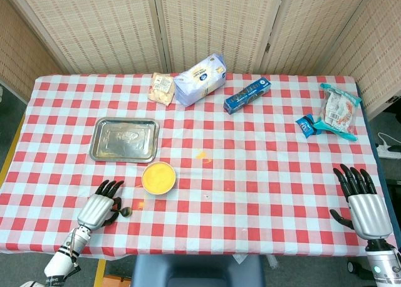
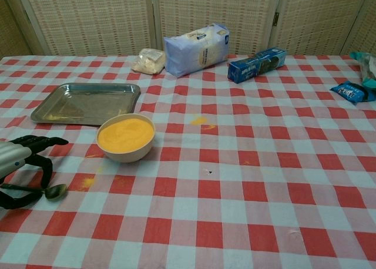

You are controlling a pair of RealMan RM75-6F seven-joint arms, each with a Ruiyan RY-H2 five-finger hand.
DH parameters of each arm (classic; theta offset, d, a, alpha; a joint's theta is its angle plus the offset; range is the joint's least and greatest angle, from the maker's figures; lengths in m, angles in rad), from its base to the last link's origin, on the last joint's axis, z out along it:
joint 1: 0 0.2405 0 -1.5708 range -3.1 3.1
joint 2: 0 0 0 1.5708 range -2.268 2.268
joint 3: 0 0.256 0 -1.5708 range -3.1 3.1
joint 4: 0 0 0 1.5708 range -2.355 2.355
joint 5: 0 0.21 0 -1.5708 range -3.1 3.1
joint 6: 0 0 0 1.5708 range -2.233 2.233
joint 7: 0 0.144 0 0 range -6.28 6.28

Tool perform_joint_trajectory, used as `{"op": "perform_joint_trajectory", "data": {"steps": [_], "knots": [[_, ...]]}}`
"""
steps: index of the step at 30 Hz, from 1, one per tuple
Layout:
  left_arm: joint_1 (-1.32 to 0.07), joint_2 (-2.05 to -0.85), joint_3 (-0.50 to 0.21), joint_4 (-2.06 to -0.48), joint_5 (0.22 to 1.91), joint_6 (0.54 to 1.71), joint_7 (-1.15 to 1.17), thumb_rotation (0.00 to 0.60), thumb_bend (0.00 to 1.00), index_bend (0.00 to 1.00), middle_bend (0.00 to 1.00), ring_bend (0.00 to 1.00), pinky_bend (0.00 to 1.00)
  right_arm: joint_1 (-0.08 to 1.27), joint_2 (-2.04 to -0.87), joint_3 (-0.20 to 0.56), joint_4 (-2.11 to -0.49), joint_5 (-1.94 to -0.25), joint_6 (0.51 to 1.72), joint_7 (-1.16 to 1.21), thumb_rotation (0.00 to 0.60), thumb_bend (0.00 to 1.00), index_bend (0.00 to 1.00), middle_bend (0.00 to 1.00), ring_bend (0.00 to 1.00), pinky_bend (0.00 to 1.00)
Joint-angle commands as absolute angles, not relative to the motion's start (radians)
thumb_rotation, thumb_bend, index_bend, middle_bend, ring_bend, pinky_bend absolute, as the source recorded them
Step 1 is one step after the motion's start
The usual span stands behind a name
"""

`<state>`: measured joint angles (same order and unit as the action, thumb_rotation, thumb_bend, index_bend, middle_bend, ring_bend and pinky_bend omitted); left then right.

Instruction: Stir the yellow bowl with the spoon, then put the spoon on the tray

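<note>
The yellow bowl, filled with yellow powder, stands just in front of the steel tray. The metal spoon lies on the cloth left of the bowl, with its handle pointing left under my left hand. That hand is over the handle with fingers spread; one finger reaches down on the far side and the thumb lies on the near side, pinching it by the spoon's bowl. My right hand is held open above the table's front right corner, seen in the head view only.
At the back stand a small snack bag, a white and blue bag and a blue box. Blue and teal packets lie at the right. Yellow spills mark the cloth by the bowl.
</note>
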<state>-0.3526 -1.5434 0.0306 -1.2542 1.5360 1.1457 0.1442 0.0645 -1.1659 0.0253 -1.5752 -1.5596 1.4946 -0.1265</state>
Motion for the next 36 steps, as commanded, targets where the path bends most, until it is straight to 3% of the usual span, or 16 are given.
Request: {"op": "perform_joint_trajectory", "data": {"steps": [1,23,30,36], "knots": [[-0.353,-1.544,0.033,-1.252,1.54,1.15,0.138,0.6,0.39,0.57,0.0,0.0,0.0,0.065,-1.167,0.025,-1.575,-1.558,1.493,-0.128,0.6,0.08,0.0,0.0,0.0,0.0],[-0.361,-1.551,0.038,-1.233,1.527,1.147,0.121,0.6,0.39,0.6,0.01,0.0,0.0,0.064,-1.166,0.021,-1.579,-1.564,1.49,-0.136,0.6,0.08,0.0,0.0,0.0,0.0],[-0.353,-1.549,0.033,-1.232,1.54,1.19,0.086,0.6,0.54,0.65,0.04,0.0,0.0,0.065,-1.166,0.02,-1.578,-1.566,1.489,-0.135,0.6,0.08,0.0,0.0,0.0,0.0],[-0.335,-1.528,0.029,-1.241,1.555,1.249,0.054,0.6,0.56,0.67,0.05,0.0,0.0,0.063,-1.166,0.018,-1.58,-1.571,1.494,-0.135,0.6,0.08,0.0,0.0,0.0,0.0]]}}
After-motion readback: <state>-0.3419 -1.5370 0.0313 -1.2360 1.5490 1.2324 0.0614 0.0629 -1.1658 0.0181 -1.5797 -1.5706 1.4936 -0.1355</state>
